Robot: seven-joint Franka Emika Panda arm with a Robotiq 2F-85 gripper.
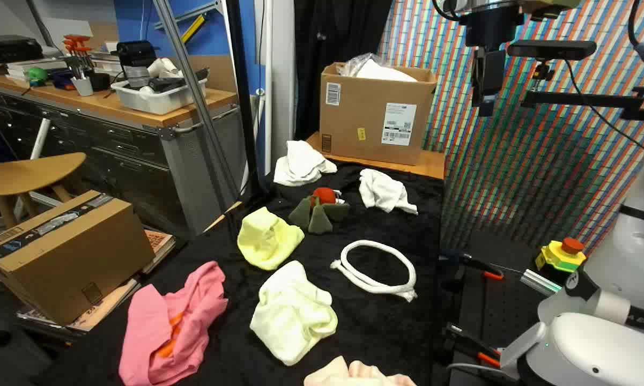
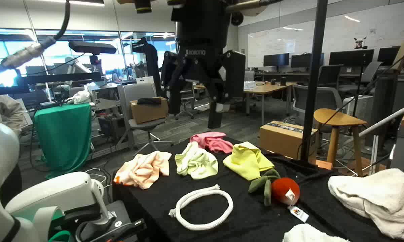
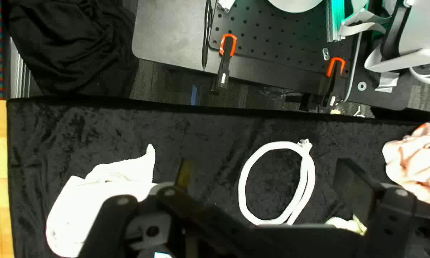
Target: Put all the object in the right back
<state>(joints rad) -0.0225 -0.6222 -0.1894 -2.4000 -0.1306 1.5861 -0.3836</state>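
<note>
Find the white rope ring [image 2: 202, 227] lying in a loose loop on the black cover [image 1: 375, 332], doubled along one side and in sight in every view. Near it, see a pale lime cloth [image 1: 295, 313] and, a little past, a bright yellow cloth [image 1: 269, 238] next to the red-and-green plush [image 2: 285, 191]. On the same cover, see also a pink cloth [image 1: 190, 316], a peach cloth [image 2: 146, 169] near the edge, a white cloth [image 1: 302, 163] and a second white cloth [image 1: 386, 191]. High above, see the gripper [image 2: 195, 114] pointing down, with jaws spread wide.

Beyond the white cloths, note the tall cardboard box [image 1: 364, 107], standing upright on a wooden top [image 1: 431, 163]. See clear plastic [image 1: 358, 64] and white material [image 1: 383, 71] rising above the open rim; cannot tell the rest of the contents. Off to one side of the black cover, note a closed box [image 1: 80, 262], taped across the top, resting on a paper stack [image 1: 158, 247]. On the workbench [image 1: 220, 97], note a white bin [image 1: 163, 102] heaped with dark and white items [image 1: 166, 84], and near it a white cup [image 1: 83, 87] holding slender tools [image 1: 79, 68]. In an exterior view, see a carton [image 2: 148, 113] sitting on a grey chair [image 2: 139, 90], with a dark item [image 2: 149, 101] across the top; cannot tell the contents.
</note>
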